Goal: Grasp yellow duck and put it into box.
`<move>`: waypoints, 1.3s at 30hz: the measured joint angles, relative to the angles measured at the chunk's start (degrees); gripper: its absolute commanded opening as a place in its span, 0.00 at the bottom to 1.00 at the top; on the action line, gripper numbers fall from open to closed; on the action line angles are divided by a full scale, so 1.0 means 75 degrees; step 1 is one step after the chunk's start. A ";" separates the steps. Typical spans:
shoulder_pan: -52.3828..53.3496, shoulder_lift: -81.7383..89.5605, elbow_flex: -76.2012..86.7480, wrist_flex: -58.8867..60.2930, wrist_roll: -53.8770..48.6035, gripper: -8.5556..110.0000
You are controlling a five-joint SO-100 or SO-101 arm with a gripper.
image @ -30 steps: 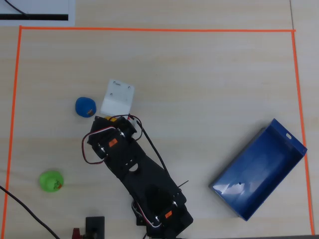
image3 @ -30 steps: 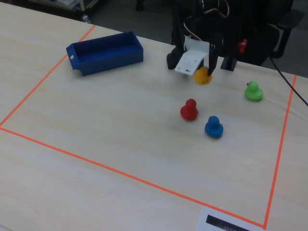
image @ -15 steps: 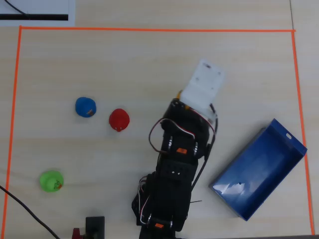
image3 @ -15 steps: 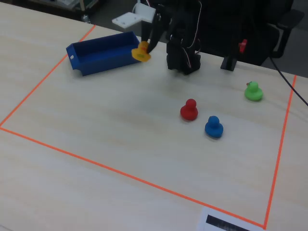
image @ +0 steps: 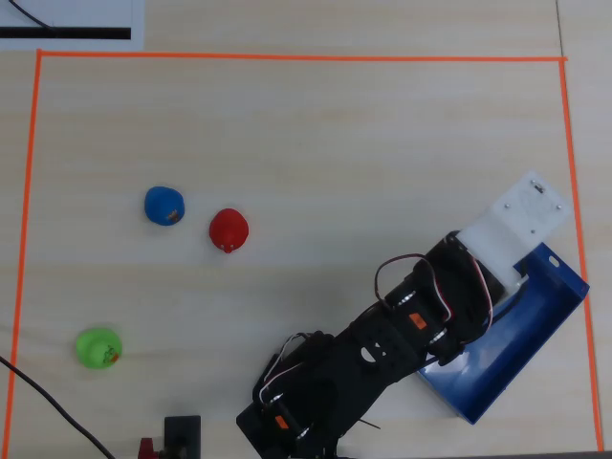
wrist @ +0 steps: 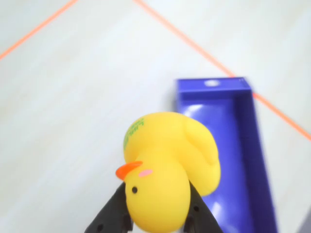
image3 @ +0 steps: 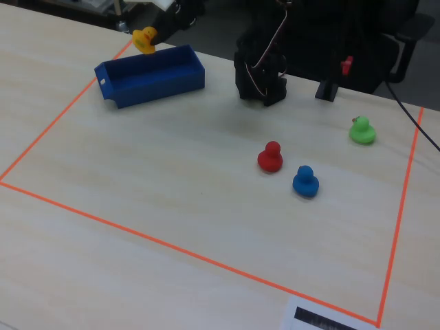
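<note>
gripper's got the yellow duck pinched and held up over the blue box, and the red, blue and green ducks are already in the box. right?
Not quite. The gripper does hold the yellow duck above the blue box, but the red duck, blue duck and green duck are not in the box. The fixed view shows all three standing on the table, well away from it.

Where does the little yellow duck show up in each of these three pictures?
Overhead view: not visible; the arm and its white wrist plate cover that spot above the blue box.
Wrist view: the yellow duck fills the lower centre, clamped in the end effector, held partly in front of the box.
Fixed view: the duck is at top left, held above the box.
Shared landmark: the blue box, beside the orange tape line.
</note>
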 measured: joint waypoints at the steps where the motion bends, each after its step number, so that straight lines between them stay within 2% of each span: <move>1: 0.0187 -0.0117 0.0035 -0.0176 -0.0082 0.07; 8: 0.1125 -0.0844 0.0867 -0.1547 -0.0527 0.07; 15: 0.2004 -0.1465 0.2086 -0.3773 -0.1242 0.07; 21: 0.2391 -0.1793 0.2707 -0.4582 -0.1570 0.07; 30: 0.2625 -0.2215 0.2859 -0.4430 -0.1805 0.07; 39: 0.2684 -0.2789 0.1793 -0.2203 -0.1934 0.07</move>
